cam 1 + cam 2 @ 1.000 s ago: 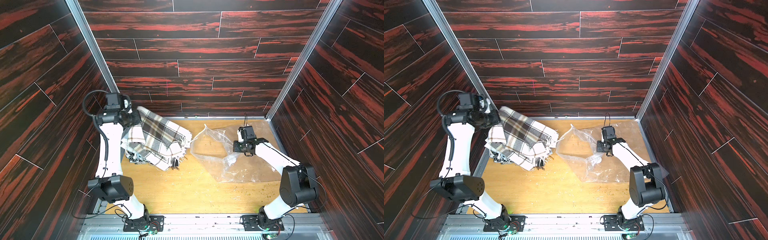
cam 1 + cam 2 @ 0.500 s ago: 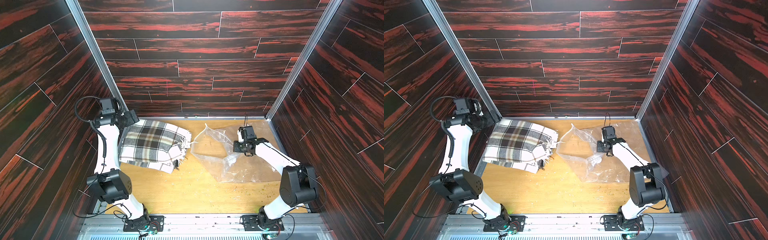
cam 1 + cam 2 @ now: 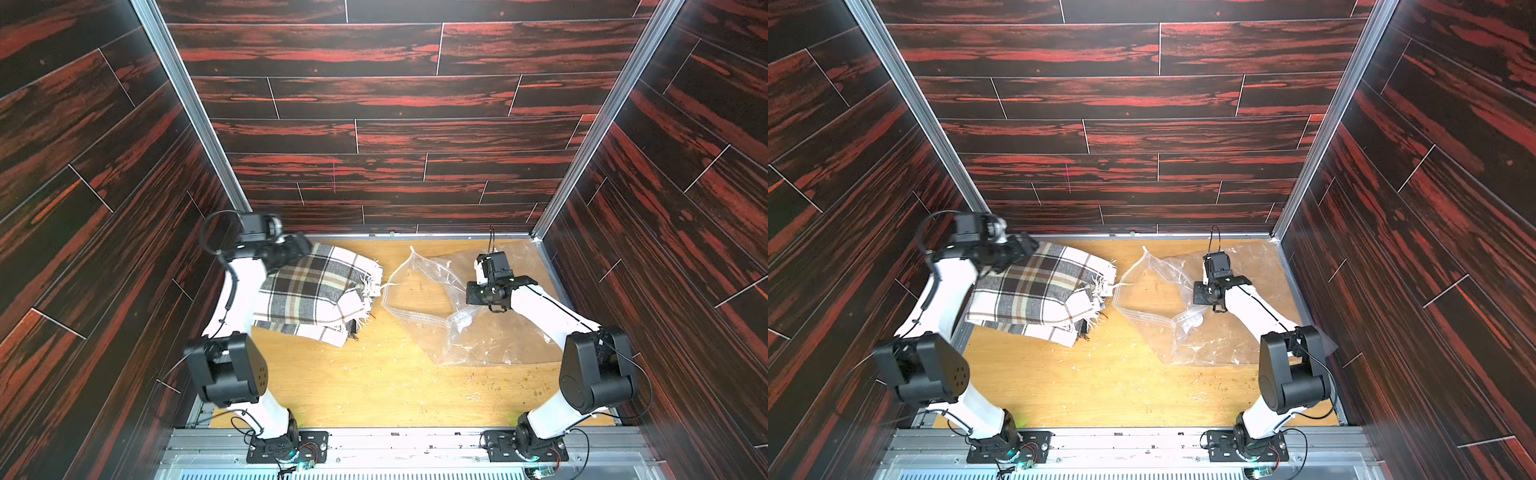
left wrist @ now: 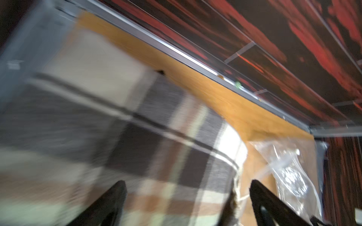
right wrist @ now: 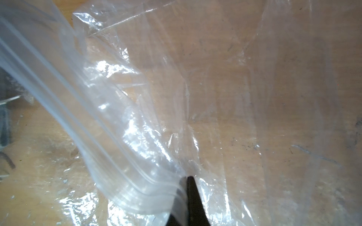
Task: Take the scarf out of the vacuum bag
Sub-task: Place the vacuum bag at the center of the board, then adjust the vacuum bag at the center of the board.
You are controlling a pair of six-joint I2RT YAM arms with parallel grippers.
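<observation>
Scarf [image 3: 316,291], plaid and folded, lies on the wooden table [image 3: 374,382] just beside the vacuum bag [image 3: 478,332] (its mouth gapes toward the fringe). The right gripper [image 5: 189,179] pinches the bag's zip edge. The left gripper [image 4: 188,183] hangs spread wide over the scarf.

You get both top views from high above the near edge, looking steeply down over the metal mounting rail [image 3: 415,440] to the back wall [image 3: 386,137]; they share nearly the whole wooden tabletop [image 3: 1100,386]. Your left wrist camera rides low and close over the plaid scarf [image 4: 156,148], blurred, facing the vacuum bag [image 4: 291,176]. Your right wrist camera peers past the right gripper [image 5: 188,181], pressed close to that bag, tabletop beneath.
</observation>
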